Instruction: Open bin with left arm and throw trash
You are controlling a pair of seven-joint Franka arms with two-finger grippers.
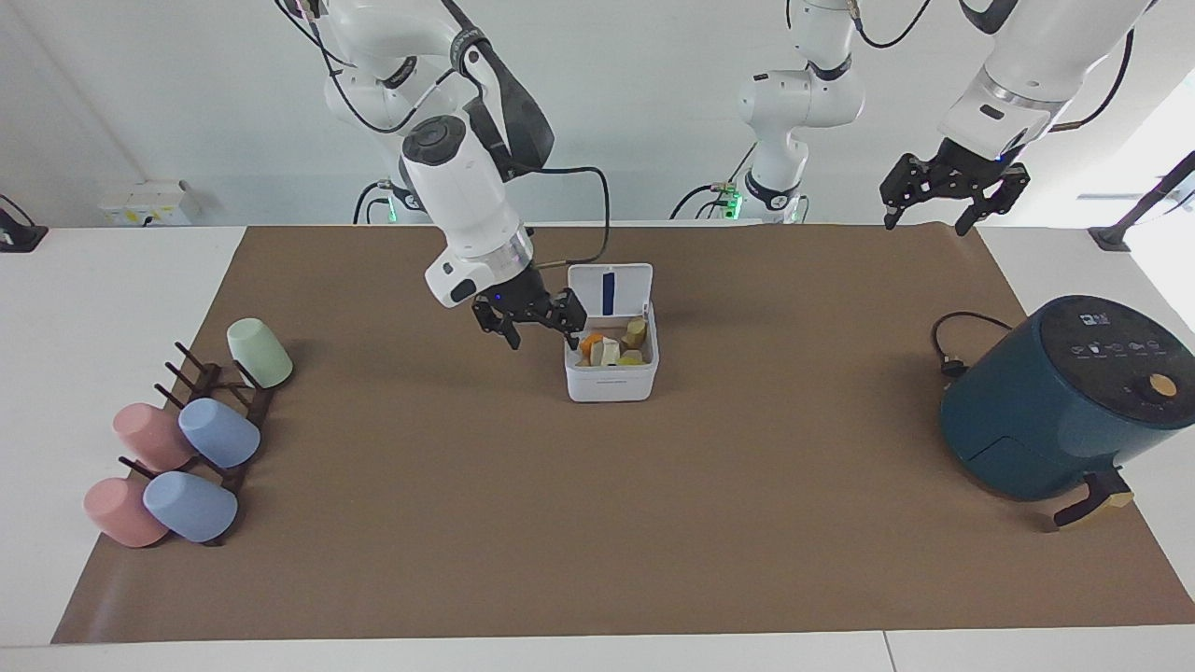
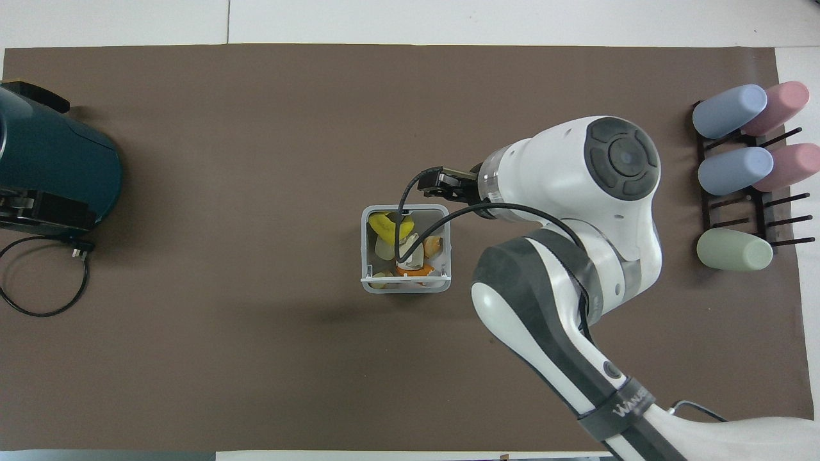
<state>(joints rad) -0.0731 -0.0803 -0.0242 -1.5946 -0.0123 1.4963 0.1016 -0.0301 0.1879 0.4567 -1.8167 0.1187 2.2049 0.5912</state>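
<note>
The white bin [image 1: 611,381] stands mid-mat with its lid [image 1: 609,287] upright and open; it also shows in the overhead view [image 2: 366,253]. The trash [image 1: 611,350] lies inside it, with a yellow-green piece [image 2: 384,224], a cream lump [image 2: 384,248] and other scraps. My right gripper [image 1: 540,333] is open and empty, over the mat just beside the bin toward the right arm's end; it also shows in the overhead view [image 2: 435,182]. My left gripper [image 1: 924,219] is open and empty, raised high beside the air fryer, and waits.
A teal air fryer [image 1: 1064,397] with a coiled cable [image 1: 952,345] stands at the left arm's end. A dark rack [image 1: 219,420] with several pastel cups [image 1: 219,434] stands at the right arm's end.
</note>
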